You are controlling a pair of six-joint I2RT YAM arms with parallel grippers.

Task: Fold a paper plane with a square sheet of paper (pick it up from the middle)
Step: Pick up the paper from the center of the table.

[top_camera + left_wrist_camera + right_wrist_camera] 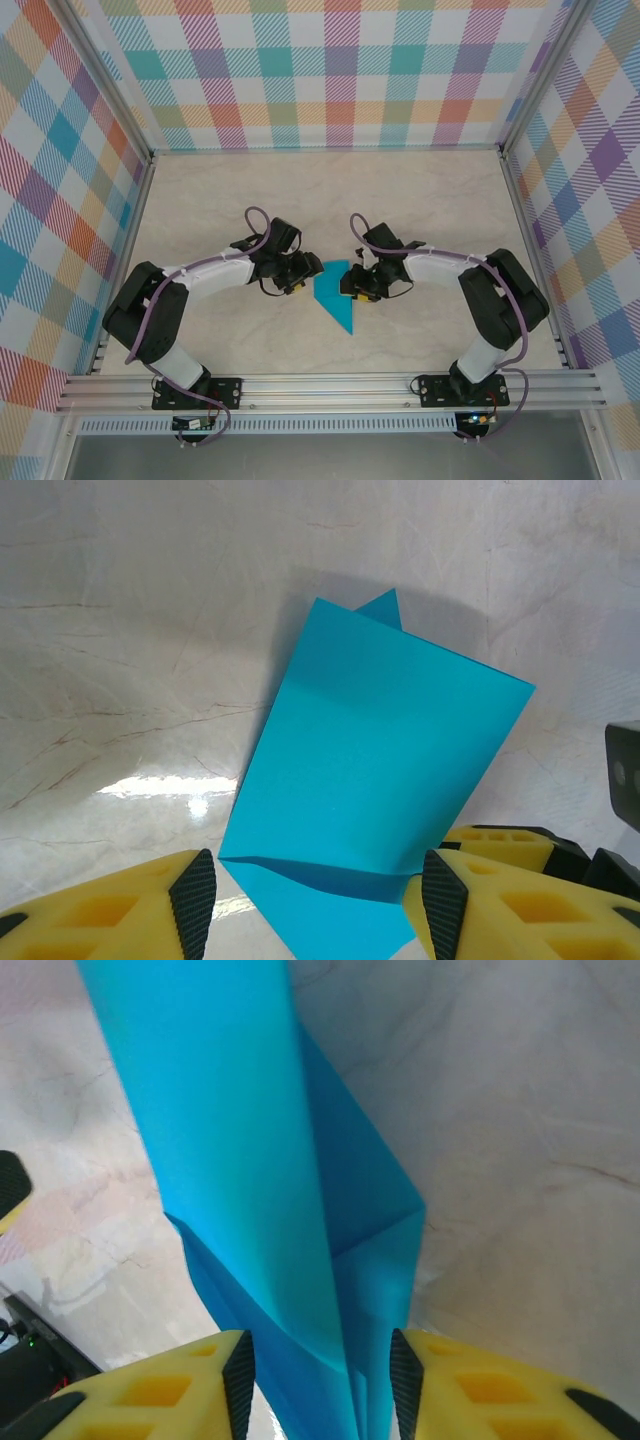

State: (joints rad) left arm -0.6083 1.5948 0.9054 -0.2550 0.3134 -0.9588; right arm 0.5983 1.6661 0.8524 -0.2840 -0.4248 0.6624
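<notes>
At table [440, 200] centre, both arms bend inward, left pincer [315, 890] and right pincer [320, 1370] half-open astride the paper [335, 295].

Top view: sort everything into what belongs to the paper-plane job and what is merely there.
Job:
- teal paper, partly folded
- left gripper
- right gripper

Merely there:
- table
- plaid walls
- aluminium rail

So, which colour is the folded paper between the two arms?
The paper is plain teal-blue, with no pattern; the left wrist view shows it best.
</notes>
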